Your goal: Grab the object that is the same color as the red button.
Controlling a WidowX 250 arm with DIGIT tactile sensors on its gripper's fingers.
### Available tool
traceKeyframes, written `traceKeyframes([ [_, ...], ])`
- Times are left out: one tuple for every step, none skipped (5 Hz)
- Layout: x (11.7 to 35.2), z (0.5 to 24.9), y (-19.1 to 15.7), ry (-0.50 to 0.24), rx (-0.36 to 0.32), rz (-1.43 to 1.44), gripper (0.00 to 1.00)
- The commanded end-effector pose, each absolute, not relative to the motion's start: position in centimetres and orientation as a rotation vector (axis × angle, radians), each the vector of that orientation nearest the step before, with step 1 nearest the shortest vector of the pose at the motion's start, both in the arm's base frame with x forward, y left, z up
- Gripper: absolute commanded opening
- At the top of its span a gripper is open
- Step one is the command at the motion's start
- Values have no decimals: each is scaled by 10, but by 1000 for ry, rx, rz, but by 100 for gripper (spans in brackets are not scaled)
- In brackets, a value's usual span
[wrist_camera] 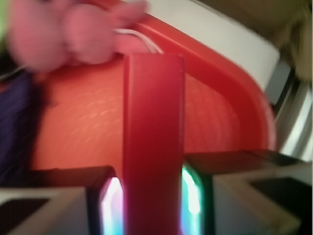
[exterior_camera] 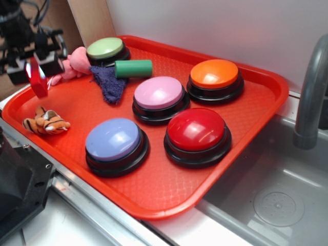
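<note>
The red block (exterior_camera: pixel 38 80) hangs above the tray's far left corner, held in my gripper (exterior_camera: pixel 32 65). In the wrist view the red block (wrist_camera: pixel 154 142) stands upright, and both glowing pads (wrist_camera: pixel 113 208) of my gripper (wrist_camera: pixel 152 205) press against its sides. It is lifted off the red tray (exterior_camera: pixel 154 184). The red button (exterior_camera: pixel 197 130), a glossy dome on a black base, sits in the tray's front right area, far from the gripper.
On the tray are also a blue button (exterior_camera: pixel 114 141), pink button (exterior_camera: pixel 159 95), orange button (exterior_camera: pixel 214 75), green button (exterior_camera: pixel 106 48), green cylinder (exterior_camera: pixel 133 68), purple cloth (exterior_camera: pixel 108 82), pink plush (exterior_camera: pixel 75 62) and tiger toy (exterior_camera: pixel 46 122). A sink (exterior_camera: pixel 277 200) and faucet (exterior_camera: pixel 311 92) lie right.
</note>
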State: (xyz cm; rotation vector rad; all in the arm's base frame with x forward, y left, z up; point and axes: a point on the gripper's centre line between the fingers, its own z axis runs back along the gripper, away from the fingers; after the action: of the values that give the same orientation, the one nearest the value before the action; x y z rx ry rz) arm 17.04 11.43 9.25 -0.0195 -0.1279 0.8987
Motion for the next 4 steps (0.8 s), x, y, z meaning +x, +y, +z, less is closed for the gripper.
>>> traceKeyframes([
  [183, 136, 68, -107, -107, 477, 0],
  [181, 142, 41, -108, -133, 334, 0],
  [179, 146, 12, -118, -148, 233, 0],
  [174, 147, -7, -137, -160, 200, 0],
])
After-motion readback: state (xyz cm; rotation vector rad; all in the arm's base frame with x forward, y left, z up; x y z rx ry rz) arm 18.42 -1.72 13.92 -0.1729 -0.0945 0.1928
